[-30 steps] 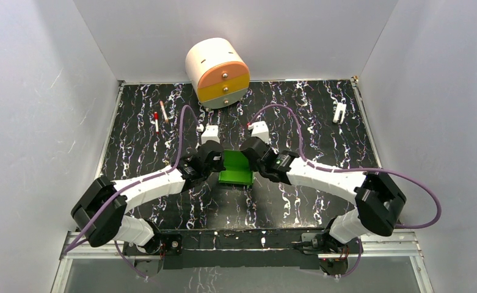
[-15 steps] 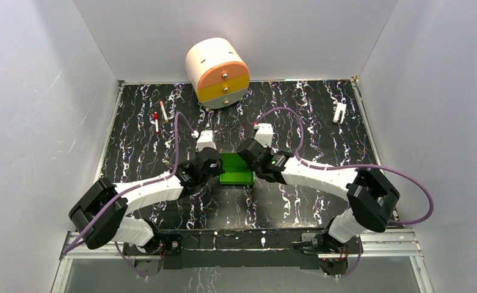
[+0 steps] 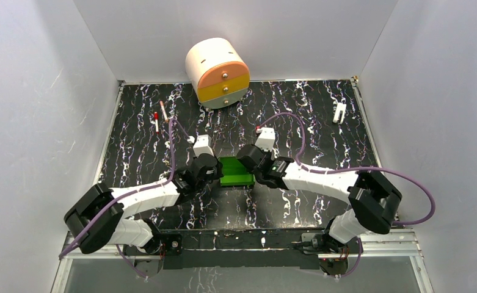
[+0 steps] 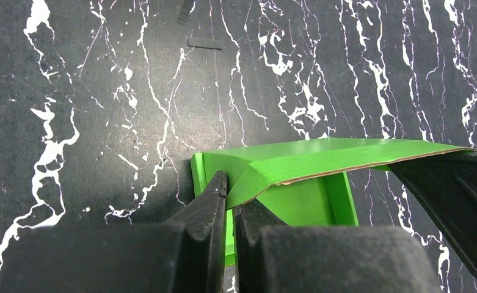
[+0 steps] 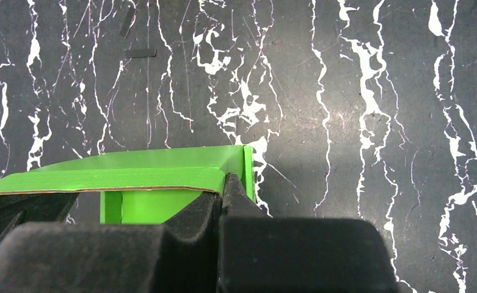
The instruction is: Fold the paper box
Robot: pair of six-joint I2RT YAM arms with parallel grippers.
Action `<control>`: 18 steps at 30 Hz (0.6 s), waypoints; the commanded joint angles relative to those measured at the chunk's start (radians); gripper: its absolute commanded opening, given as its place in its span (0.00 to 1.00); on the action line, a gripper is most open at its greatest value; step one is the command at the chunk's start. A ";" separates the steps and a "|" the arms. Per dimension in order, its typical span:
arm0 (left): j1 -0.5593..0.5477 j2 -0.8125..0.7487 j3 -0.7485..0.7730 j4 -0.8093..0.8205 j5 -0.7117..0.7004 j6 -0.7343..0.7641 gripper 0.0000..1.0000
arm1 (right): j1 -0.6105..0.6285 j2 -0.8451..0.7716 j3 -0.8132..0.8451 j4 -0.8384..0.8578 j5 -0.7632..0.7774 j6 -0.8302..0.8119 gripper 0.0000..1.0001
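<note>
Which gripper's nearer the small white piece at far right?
Right. The right gripper grips the paper box at its right edge, the white piece beyond to its right; the left gripper holds the left edge, farther away.

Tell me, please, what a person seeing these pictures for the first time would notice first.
The bright green paper box stands out at the middle of the black marbled table, pinched from both sides by the left gripper and the right gripper, both shut on its card. Behind it, at the far edge, sits a cream round drawer unit with orange and yellow drawers.
</note>
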 commanded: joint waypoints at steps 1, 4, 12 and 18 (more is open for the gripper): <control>-0.002 -0.061 -0.053 -0.055 -0.050 -0.048 0.00 | 0.018 -0.034 -0.054 -0.059 0.041 0.047 0.05; -0.007 -0.088 -0.080 -0.054 -0.046 -0.070 0.00 | 0.037 -0.051 -0.077 -0.051 0.054 0.054 0.06; -0.043 -0.071 -0.120 -0.035 -0.060 -0.146 0.00 | 0.070 -0.060 -0.121 -0.037 0.072 0.093 0.08; -0.060 -0.092 -0.153 -0.024 -0.104 -0.138 0.00 | 0.102 -0.083 -0.129 -0.047 0.093 0.073 0.15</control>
